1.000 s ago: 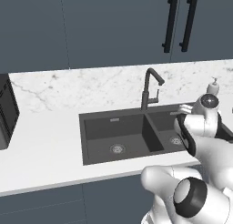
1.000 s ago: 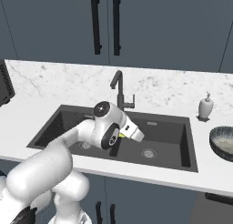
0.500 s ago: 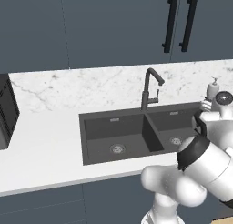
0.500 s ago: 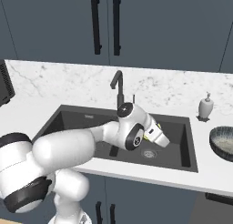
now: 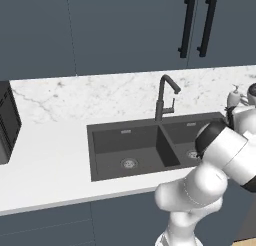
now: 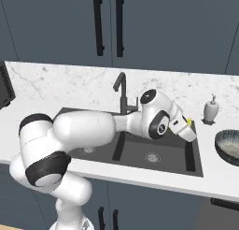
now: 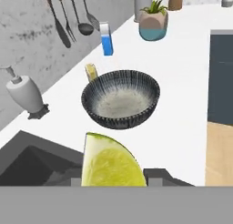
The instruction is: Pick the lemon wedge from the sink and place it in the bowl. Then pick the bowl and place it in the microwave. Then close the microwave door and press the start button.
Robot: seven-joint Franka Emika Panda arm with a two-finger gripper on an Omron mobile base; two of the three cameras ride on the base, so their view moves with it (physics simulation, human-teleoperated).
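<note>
My tool [image 6: 188, 127], clamped on the lemon wedge [image 7: 111, 163], has swung from over the sink [image 6: 191, 152] toward the bowl [image 7: 120, 99] at twelve o'clock; release comes next.

Sink [image 5: 145, 152]: dark grey, matt basins with round bright metal drains. Faucet [image 5: 164, 97]: dark, satin metal look. Counter [image 5: 50, 170]: smooth plain white top; backsplash [image 6: 70, 84] white with grey marble veining. Cabinet doors [image 5: 125, 30]: flat matt blue-grey with glossy black bar handles. Bowl [image 7: 120, 99]: glassy wall with fine dark ribbing, pale speckled inside. Lemon wedge [image 7: 111, 164]: moist, glossy yellow flesh with a thin pale rind. Soap dispenser [image 7: 25, 94]: smooth white body. Hanging utensils [image 7: 70, 16]: dull grey metal
</note>
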